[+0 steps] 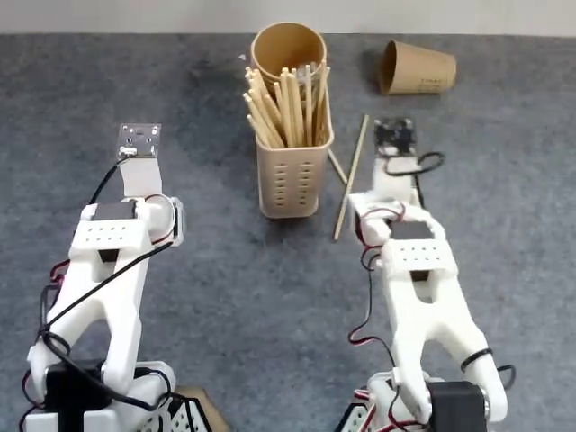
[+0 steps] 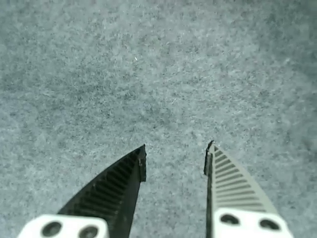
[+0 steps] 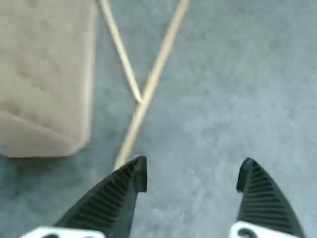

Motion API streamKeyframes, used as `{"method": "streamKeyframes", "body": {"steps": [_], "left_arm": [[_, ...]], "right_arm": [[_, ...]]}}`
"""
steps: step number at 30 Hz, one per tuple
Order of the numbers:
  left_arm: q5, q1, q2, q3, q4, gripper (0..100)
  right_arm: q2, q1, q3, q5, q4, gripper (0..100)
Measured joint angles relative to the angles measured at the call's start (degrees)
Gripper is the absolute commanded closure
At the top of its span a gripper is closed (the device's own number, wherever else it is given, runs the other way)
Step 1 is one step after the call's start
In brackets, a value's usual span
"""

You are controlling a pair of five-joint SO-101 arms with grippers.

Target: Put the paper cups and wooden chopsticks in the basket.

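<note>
Two white robot arms sit side by side at a grey, carpet-textured desk [image 1: 225, 297]. The right tool [image 3: 193, 168] hangs over the desk with its two dark ribbed jaws spread apart and nothing between them.

A long chopstick [image 1: 351, 175] of pale wood lies flat on the desk, between this tool and the basket [image 1: 290, 180]. Its long axis runs roughly from the robot's side toward the far edge, leaning so that its near end sits closer to the basket. A shorter chopstick [image 1: 338, 168] touches it at an angle, making a narrow Y.

The right arm is much the nearer. The left tool [image 2: 177, 148], its jaws likewise parted and empty, hangs over bare desk on the other side of the basket, well apart from the loose sticks. A pickup would probably need the right tool's jaws set across the stick's width.

The basket is tall, beige and perforated, and it stands upright. It holds a bundle of chopsticks [image 1: 288, 103] on end. An upright paper cup [image 1: 288, 45], brown, sits at the basket's far end. Whether it is inside or just behind cannot be told. A fallen paper cup [image 1: 418, 67] lies on its side beyond the right tool, its wider end toward the basket.
</note>
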Motion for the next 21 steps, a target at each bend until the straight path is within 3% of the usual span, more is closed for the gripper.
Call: {"method": "streamKeyframes", "body": {"steps": [7,15,21], "left_arm": [[0.1,-0.2,0.0,-15.7,0.5,79],[0.1,11.3,0.0,-50.5,21.0,79],[4.0,17.0,0.0,-60.1,24.3,79]], "right_arm": [[-3.9,3.7,9.2,-4.7,-2.6,70.3],[-4.0,1.2,15.8,-3.1,-14.0,70.3],[-4.0,1.1,16.3,-3.0,-16.0,70.3]]}}
